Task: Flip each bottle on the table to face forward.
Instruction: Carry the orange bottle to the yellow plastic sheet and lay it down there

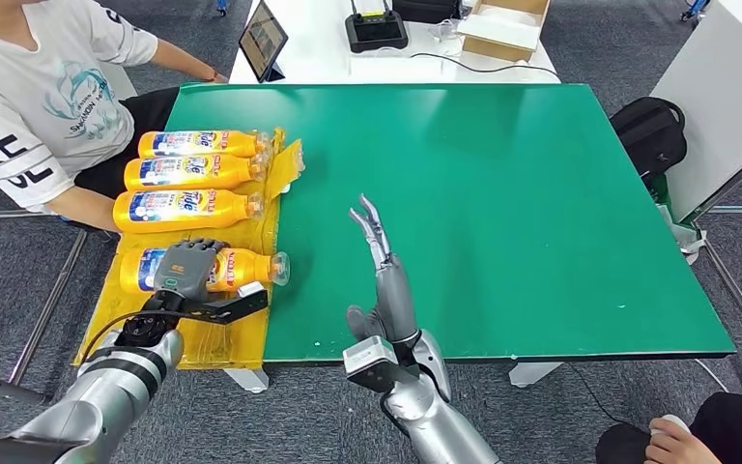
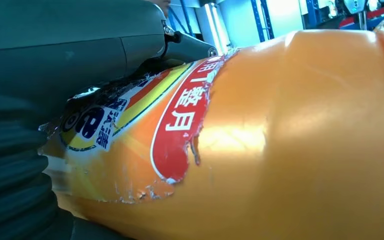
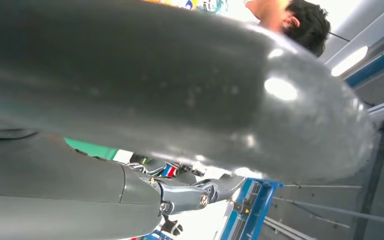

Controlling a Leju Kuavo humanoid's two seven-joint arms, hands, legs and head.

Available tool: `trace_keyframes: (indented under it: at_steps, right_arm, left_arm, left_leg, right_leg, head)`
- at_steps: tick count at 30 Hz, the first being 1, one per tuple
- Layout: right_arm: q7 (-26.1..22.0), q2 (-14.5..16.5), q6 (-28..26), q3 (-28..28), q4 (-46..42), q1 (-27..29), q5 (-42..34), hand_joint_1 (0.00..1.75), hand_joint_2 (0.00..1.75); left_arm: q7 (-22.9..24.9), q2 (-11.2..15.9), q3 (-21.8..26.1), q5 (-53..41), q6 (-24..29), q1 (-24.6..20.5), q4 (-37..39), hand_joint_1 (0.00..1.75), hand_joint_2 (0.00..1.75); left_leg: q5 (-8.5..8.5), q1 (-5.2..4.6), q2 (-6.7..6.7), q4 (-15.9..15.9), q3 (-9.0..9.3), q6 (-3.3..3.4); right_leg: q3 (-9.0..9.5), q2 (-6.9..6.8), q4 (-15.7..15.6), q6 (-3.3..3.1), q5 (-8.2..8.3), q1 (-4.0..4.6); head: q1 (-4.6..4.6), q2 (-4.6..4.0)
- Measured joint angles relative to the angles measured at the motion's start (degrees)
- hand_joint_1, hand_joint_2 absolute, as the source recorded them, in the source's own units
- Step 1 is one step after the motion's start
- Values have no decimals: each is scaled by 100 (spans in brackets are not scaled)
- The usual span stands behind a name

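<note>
Four bottles lie on yellow sheet [image 1: 203, 348] at counter [image 1: 502, 213] left edge, long axes running left-right, caps right. Left robot hand [image 1: 185, 271] grips nearest bottle [image 1: 242, 267] from above. Right robot hand [image 1: 379, 253] empty, fingers apart, mid-counter, farther away.

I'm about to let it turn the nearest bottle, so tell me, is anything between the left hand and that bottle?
No. The left hand already rests on top of the nearest bottle, with nothing between them. The next bottle lies apart, farther along the yellow sheet.
</note>
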Motion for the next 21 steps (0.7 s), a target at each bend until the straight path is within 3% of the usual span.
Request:
trace_keyframes:
  at_steps: [5, 9, 13, 21]
  right_arm:
    - [75, 0, 137, -44, -76, 61, -145, 0, 0]
    - [98, 0, 212, -75, -89, 79, -144, 0, 0]
    - [171, 1, 270, -84, -89, 82, -109, 0, 0]
    - [244, 2, 368, -93, -79, 91, -74, 0, 0]
  left_arm:
    - [-189, 6, -13, 357, -143, -54, 135, 170, 175]
    - [-204, 6, 22, 472, -381, -104, 193, 2, 175]
    - [-279, -19, 167, 856, -675, -154, 238, 0, 0]
    - [-780, -137, 699, 1781, -1479, -248, 245, 0, 0]
  left_leg:
    - [2, 1, 1, 0, 6, -2]
    - [3, 1, -1, 0, 8, -3]
    - [3, 1, 0, 0, 10, -3]
    - [3, 0, -19, -1, 32, -3]
  right_leg:
    - [3, 1, 3, 0, 0, 1]
    - [9, -1, 4, 0, 0, 1]
    - [10, -1, 3, 0, 0, 0]
    - [39, -20, 2, -2, -3, 0]
  head:
    - [1, 0]
    - [1, 0]
    - [0, 0]
    - [-1, 0]
